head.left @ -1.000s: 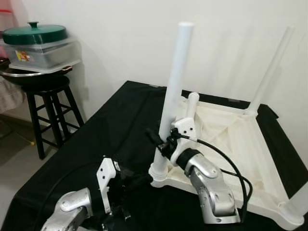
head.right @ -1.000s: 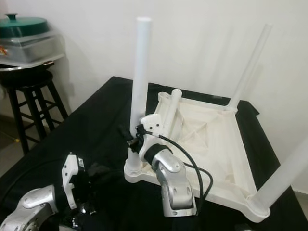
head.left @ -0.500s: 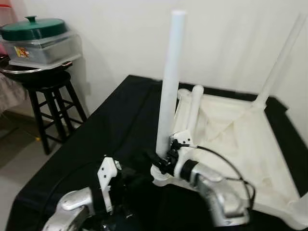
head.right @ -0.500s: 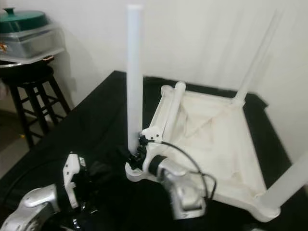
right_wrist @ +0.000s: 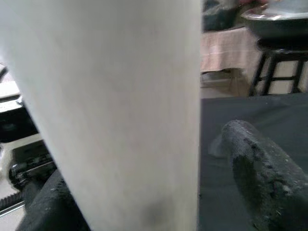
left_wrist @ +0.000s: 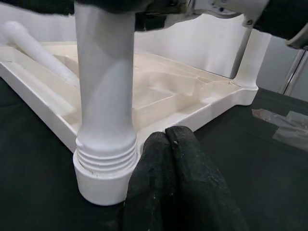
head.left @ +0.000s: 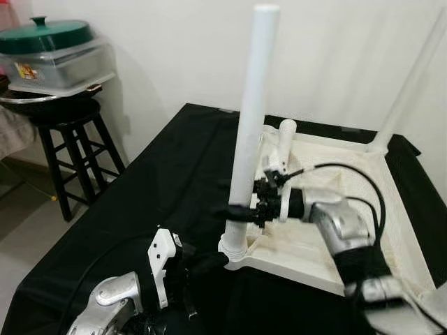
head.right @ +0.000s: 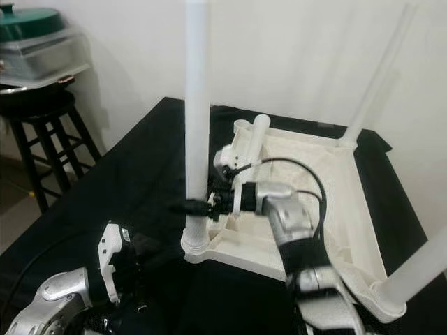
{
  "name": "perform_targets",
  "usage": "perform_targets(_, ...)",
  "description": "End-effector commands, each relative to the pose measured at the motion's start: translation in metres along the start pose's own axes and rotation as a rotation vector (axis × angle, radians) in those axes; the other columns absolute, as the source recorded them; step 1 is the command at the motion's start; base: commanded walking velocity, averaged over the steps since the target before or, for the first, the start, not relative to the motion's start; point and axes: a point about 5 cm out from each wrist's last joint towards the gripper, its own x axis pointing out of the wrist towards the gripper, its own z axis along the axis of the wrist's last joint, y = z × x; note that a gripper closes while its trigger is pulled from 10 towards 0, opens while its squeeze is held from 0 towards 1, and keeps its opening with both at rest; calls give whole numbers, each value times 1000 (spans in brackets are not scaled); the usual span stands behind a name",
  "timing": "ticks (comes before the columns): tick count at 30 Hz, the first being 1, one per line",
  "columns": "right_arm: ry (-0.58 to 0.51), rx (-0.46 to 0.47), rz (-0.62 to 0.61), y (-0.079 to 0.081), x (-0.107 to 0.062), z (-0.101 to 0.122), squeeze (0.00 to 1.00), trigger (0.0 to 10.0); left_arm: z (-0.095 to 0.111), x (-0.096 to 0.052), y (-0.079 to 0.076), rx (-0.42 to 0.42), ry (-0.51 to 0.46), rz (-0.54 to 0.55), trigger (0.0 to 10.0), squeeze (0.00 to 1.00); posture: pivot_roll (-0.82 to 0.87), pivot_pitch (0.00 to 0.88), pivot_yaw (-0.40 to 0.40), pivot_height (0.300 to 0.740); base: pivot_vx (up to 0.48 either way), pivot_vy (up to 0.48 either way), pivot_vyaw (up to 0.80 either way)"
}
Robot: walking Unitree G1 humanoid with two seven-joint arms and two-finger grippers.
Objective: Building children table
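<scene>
- Nearest the camera, the left gripper [left_wrist: 166, 144] hovers over the black cloth [head.left: 160, 181], fingers pressed together and empty, tips touching the ribbed corner socket [left_wrist: 103, 166].
- Just beyond, the white table top [head.left: 349, 209] lies upside down with the near leg [head.left: 248, 125] upright in that socket.
- Reaching in across the top, the right gripper [head.left: 241, 209] has its open fingers either side of this leg low down.
- Farther off, a loose leg [head.left: 283, 143] lies in the tray.
</scene>
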Motion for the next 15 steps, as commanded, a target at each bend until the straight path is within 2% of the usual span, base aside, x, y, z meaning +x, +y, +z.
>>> perform_targets(1, 4, 12, 8, -2, 0, -3, 0, 3529, -3, 0, -1, 2, 17, -3, 10000, 0, -15, 0, -73, 740, 0, 0, 0)
perform_targets(2, -10, 20, 7, -4, 0, -2, 0, 0, -4, 0, -1, 2, 18, -3, 10000, 0, -15, 0, -73, 740, 0, 0, 0)
perform_targets(9, -36, 38, -4, -3, -8, -12, 0, 0, -4, -2, -2, 0, 19, -5, 10000, 0, -21, 0, -68, 740, 0, 0, 0)
perform_targets(11, -51, 42, -45, -2, -13, -16, 0, 0, -3, -2, -2, -1, 20, -7, 10000, 0, -25, 0, -66, 740, 0, 0, 0)
perform_targets(12, -41, 24, -111, -4, -14, -19, 0, 0, -3, -2, -2, 0, 20, -7, 10000, 0, -26, 0, -65, 740, 0, 0, 0)
perform_targets(13, -41, 24, -111, -4, -14, -19, 0, 0, -3, -2, -2, 0, 20, -7, 10000, 0, -26, 0, -65, 740, 0, 0, 0)
perform_targets(14, -21, 2, -225, -5, -14, -25, 0, 0, -3, -3, -2, 1, 20, -6, 10000, 0, -31, 0, -74, 740, 0, 0, 0)
perform_targets(15, -21, 2, -225, -5, -14, -25, 0, 0, -3, -3, -2, 1, 20, -6, 10000, 0, -31, 0, -74, 740, 0, 0, 0)
